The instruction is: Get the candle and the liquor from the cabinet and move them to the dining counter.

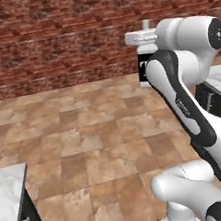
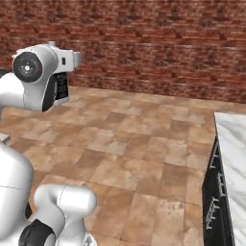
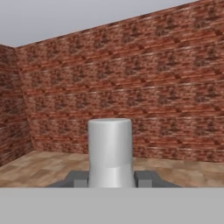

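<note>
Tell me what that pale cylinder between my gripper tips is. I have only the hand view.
Observer: It is the stopper of the liquor. The left base view shows its black body with a white label hanging below the gripper.
Operator: Confirm it is clear of the floor.
Observer: Yes. In the right base view the bottle hangs in the air, well above the tiled floor.
Operator: Report any counter nearby.
Observer: A marble counter on a dark base stands at the right of the right base view. I cannot tell whether it is the dining counter.
</note>
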